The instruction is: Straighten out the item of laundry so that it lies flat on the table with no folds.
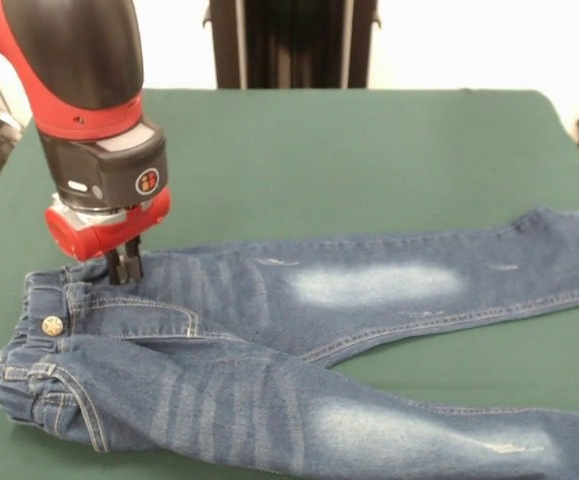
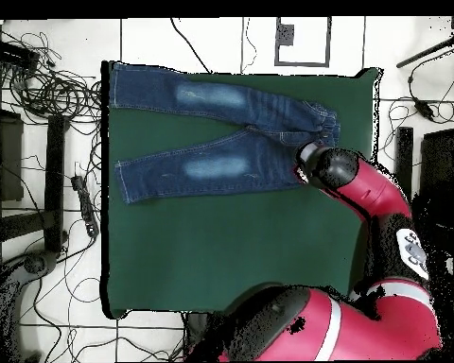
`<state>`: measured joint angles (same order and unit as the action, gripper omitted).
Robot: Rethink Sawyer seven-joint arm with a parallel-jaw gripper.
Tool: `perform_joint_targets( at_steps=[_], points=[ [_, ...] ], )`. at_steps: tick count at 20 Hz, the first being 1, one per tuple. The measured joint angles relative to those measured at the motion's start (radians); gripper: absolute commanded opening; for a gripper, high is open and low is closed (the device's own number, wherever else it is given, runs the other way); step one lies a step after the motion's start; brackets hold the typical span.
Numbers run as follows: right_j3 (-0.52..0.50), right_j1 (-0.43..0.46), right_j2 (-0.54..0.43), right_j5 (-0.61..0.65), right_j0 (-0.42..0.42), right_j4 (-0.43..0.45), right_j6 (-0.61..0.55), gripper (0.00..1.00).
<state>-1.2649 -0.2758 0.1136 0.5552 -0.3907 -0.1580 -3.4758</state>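
The small blue denim jeans [image 1: 269, 340] lie on the dark green table [image 1: 369, 150], waist to the left and both legs spread to the right, with faded thigh patches. The near leg runs past the picture's lower edge. The elasticated waistband [image 1: 44, 300] with its brass button [image 1: 52, 325] is bunched and wrinkled. My gripper [image 1: 124, 268] stands straight down on the far end of the waistband, its black fingers close together on the denim. In the overhead view the jeans [image 2: 221, 132] lie along the table's [image 2: 221, 246] far edge, and the arm's wrist [image 2: 325, 165] hides the gripper.
The black pedestal [image 1: 289, 40] stands behind the table's far edge. In the overhead view, cables [image 2: 42, 85] and black stands [image 2: 56, 180] lie on the floor to the left, and dark equipment [image 2: 439, 170] is to the right. The red arm [image 2: 363, 312] reaches over the table's near right corner.
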Motion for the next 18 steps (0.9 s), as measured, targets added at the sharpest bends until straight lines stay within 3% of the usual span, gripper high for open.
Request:
perform_joint_targets(
  at_steps=[13,18],
  points=[
    [-0.102,-0.069,0.092,0.0,0.11,0.0,0.0,0.0],
    [-0.158,-0.068,0.132,-0.076,0.145,0.0,0.0,0.0]
  ],
)
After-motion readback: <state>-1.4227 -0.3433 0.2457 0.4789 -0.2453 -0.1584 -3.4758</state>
